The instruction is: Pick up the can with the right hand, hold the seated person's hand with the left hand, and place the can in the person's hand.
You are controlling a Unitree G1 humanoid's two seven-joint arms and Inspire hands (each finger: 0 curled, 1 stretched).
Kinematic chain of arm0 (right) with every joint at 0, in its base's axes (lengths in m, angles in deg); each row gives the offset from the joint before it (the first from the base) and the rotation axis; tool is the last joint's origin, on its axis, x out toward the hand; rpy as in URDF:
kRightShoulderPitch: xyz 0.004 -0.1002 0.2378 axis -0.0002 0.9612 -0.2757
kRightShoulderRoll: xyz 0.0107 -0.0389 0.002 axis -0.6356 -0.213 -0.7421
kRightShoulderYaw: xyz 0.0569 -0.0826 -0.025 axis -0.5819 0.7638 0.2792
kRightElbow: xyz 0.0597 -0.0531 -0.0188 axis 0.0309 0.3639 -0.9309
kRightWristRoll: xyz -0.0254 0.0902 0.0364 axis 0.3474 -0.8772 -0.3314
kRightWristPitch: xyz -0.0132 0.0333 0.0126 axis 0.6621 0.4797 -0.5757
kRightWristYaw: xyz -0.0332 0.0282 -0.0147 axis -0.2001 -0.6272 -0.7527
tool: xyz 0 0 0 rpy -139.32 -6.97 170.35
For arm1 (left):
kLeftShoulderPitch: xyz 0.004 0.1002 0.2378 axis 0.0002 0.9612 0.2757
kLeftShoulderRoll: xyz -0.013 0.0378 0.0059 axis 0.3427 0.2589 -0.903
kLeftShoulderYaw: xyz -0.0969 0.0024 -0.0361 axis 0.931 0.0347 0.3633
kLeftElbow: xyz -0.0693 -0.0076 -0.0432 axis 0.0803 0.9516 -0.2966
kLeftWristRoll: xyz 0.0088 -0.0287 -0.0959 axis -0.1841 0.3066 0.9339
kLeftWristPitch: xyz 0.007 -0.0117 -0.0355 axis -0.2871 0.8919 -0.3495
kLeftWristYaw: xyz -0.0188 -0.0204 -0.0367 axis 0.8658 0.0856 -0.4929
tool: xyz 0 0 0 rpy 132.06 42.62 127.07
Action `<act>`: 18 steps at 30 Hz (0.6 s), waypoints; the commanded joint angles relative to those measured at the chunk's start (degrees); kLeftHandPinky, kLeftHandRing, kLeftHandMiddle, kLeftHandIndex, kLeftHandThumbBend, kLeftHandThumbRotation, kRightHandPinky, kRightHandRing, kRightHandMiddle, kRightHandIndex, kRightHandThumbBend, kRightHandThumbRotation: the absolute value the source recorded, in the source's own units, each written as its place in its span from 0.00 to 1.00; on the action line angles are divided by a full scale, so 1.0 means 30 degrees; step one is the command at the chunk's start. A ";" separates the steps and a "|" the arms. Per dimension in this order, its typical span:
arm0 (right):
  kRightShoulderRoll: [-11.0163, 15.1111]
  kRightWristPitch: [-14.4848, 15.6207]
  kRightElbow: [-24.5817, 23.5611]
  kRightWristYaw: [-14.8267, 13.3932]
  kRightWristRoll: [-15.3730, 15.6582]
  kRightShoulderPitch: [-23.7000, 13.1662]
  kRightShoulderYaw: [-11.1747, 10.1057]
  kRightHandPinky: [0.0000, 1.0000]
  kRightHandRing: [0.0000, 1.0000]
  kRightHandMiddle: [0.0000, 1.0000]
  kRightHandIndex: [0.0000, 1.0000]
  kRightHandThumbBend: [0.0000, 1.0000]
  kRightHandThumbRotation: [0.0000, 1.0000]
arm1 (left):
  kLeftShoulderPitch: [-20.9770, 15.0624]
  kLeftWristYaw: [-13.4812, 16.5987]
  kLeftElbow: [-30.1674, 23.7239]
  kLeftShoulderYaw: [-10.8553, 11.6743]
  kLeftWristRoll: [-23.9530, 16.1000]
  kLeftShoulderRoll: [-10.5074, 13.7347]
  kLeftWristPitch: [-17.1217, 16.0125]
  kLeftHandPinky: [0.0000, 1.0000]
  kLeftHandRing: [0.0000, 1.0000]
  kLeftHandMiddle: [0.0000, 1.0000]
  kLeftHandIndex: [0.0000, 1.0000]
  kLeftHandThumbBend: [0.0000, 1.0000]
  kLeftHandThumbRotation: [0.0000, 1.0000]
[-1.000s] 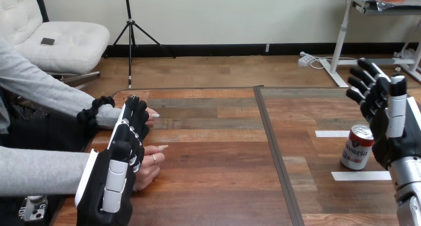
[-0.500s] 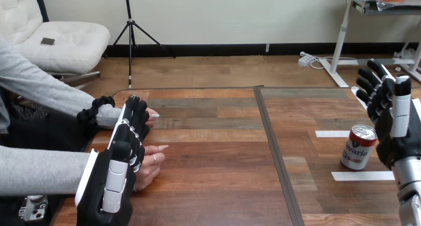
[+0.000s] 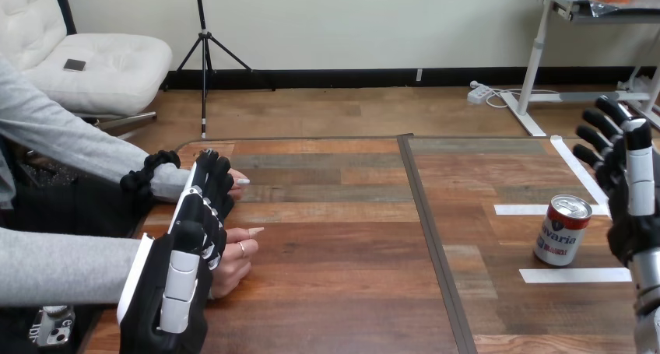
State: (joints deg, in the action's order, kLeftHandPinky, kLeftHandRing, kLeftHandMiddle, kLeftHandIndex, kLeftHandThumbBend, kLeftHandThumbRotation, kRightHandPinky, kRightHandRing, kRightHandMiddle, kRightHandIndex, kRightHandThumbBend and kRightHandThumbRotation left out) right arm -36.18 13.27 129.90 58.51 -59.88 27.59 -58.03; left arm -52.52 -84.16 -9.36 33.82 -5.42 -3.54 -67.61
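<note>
Standing upright on the right half of the wooden worktop point(image 3: 335, 292), the red-and-white can point(image 3: 562, 229) sits between one white tape strip point(image 3: 520, 209) behind it and another point(image 3: 574, 275) in front. The right hand point(image 3: 632, 210) is raised at the view's right edge, just beside the can and apart from it. Its fingers are straight and spread, and it holds nothing. A dark seam point(image 3: 433, 237) divides the worktop into two halves. On the left half, the left hand point(image 3: 187, 249) is set on edge, with its fingers extended away from the robot and not curled. It is raised in front of the person's nearer hand point(image 3: 233, 259), whose fingertips show to its right. It does not grip that hand. The person's farther hand point(image 3: 236, 177) shows beside the robot's fingertips.
</note>
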 commanded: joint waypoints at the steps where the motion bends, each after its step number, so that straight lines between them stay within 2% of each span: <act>1: 0.0563 -0.0521 0.0244 -0.0156 0.0124 -0.1751 -0.0177 0.81 0.87 0.87 0.86 1.00 0.75 | -0.0920 -0.0146 0.0049 0.0180 0.0294 -0.0150 -0.0397 1.00 1.00 1.00 1.00 0.80 0.95; 11: 0.0838 -0.0093 0.0756 -0.0143 -0.0085 -0.2038 -0.0301 0.85 0.88 0.88 0.89 1.00 0.62 | -0.0837 -0.0042 -0.0208 0.0127 0.0259 -0.0113 -0.0052 1.00 1.00 1.00 1.00 0.80 0.95; 18: 0.0965 0.0045 0.1141 -0.0102 -0.0236 -0.2243 -0.0502 0.89 0.89 0.89 0.89 1.00 0.52 | -0.0969 -0.0157 0.0023 0.0144 0.0288 -0.0125 -0.0302 1.00 1.00 1.00 1.00 0.80 0.95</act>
State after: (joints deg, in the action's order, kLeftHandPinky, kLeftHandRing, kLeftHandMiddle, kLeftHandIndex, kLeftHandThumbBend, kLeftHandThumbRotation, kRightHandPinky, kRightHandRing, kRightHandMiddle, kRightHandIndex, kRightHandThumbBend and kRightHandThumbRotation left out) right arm -34.96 13.54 132.89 57.97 -60.07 27.16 -58.86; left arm -52.53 -84.18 -9.31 33.85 -5.37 -3.52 -67.61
